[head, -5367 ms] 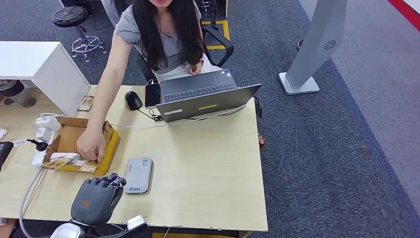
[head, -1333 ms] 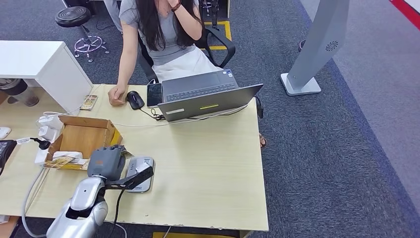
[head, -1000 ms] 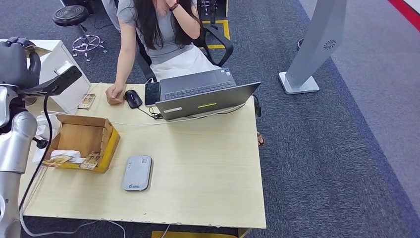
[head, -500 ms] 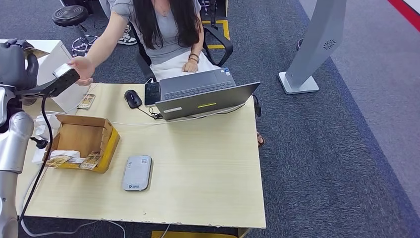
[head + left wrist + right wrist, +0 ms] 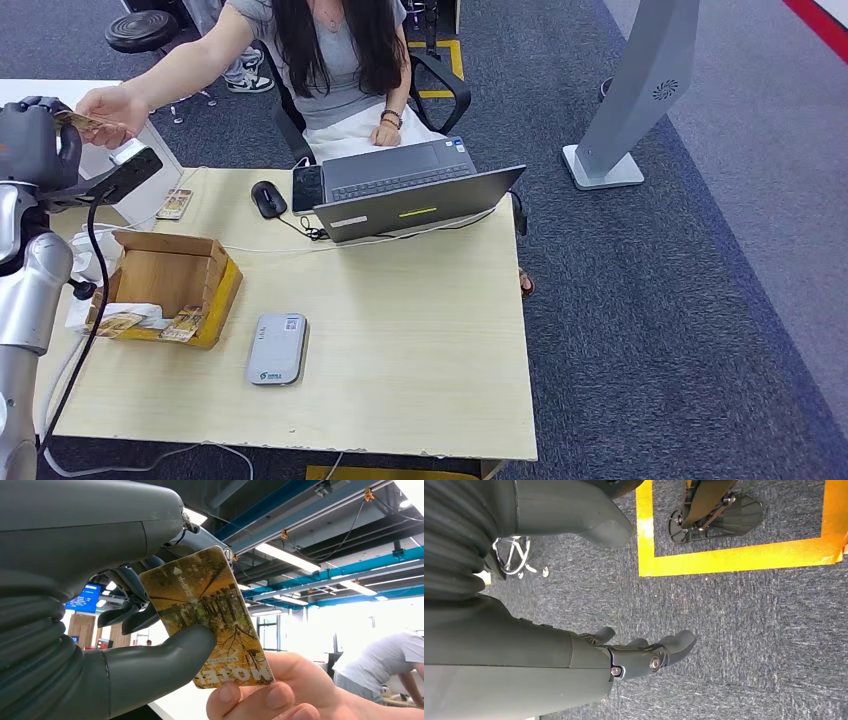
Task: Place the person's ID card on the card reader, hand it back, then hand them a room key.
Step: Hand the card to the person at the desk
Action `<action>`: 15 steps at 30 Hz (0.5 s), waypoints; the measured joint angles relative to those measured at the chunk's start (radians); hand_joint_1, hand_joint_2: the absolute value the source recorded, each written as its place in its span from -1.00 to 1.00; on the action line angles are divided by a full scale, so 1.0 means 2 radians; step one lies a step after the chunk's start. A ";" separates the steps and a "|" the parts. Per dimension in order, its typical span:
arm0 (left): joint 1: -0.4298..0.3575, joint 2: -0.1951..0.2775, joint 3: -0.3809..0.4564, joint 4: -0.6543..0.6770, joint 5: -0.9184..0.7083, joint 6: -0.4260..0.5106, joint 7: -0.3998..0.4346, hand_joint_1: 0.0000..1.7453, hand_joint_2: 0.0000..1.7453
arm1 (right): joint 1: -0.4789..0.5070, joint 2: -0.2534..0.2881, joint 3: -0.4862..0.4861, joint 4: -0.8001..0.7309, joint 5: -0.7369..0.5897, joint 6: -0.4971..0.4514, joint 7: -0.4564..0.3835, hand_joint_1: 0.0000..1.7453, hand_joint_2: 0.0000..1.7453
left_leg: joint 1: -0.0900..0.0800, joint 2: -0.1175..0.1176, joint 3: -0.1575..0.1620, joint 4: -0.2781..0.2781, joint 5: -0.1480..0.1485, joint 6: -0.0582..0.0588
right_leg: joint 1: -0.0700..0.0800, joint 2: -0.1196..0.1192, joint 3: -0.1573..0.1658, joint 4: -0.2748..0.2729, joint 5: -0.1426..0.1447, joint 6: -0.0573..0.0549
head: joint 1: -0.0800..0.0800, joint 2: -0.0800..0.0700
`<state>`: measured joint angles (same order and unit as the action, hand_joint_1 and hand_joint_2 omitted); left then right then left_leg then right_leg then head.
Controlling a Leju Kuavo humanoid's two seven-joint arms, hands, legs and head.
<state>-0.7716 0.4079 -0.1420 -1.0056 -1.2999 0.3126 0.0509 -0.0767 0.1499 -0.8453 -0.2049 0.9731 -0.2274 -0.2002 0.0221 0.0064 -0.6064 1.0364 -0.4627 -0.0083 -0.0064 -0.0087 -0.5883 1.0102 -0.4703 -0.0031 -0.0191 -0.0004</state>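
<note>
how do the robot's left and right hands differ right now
The left hand is raised beside the table and grips a yellow hotel key card between thumb and fingers; the right hand holds nothing, its fingers loosely apart. A person's hand pinches the left hand's card too; the right hand hangs over grey carpet near a yellow line. Both are dark grey with ribbed wrist covers.

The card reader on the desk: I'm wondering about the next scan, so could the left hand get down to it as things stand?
Probably not yet. The left hand is raised, pinching a card that the person's hand also grips. The card reader itself lies uncovered on the desk.
</note>
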 joint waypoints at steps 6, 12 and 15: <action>0.010 -0.001 0.002 0.001 0.002 0.011 0.000 -0.50 1.00 | 0.001 0.000 0.000 0.000 0.002 0.000 0.000 -1.00 1.00 | 0.000 0.000 0.000 0.000 0.000 0.000 | 0.000 0.000 0.000 0.000 0.000 0.000 | 0.000 0.000; 0.013 -0.001 0.004 0.001 0.003 0.011 0.000 -1.00 1.00 | 0.001 0.000 0.000 0.000 0.002 0.000 -0.003 -1.00 1.00 | 0.000 0.000 0.000 0.000 0.000 0.000 | 0.000 0.000 0.000 0.000 0.000 0.000 | 0.000 0.000; 0.015 -0.001 0.005 0.001 0.003 0.011 -0.001 -1.00 1.00 | 0.001 0.000 0.000 0.000 0.002 0.000 -0.004 -1.00 1.00 | 0.000 0.000 0.000 0.000 0.000 0.000 | 0.000 0.000 0.000 0.000 0.000 0.000 | 0.000 0.000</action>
<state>-0.7418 0.4062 -0.1329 -1.0044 -1.2947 0.3347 0.0497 -0.0743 0.1499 -0.8453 -0.2049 0.9770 -0.2277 -0.2075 0.0221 0.0064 -0.6064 1.0364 -0.4627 -0.0083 -0.0064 -0.0086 -0.5883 1.0102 -0.4703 -0.0031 -0.0191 -0.0004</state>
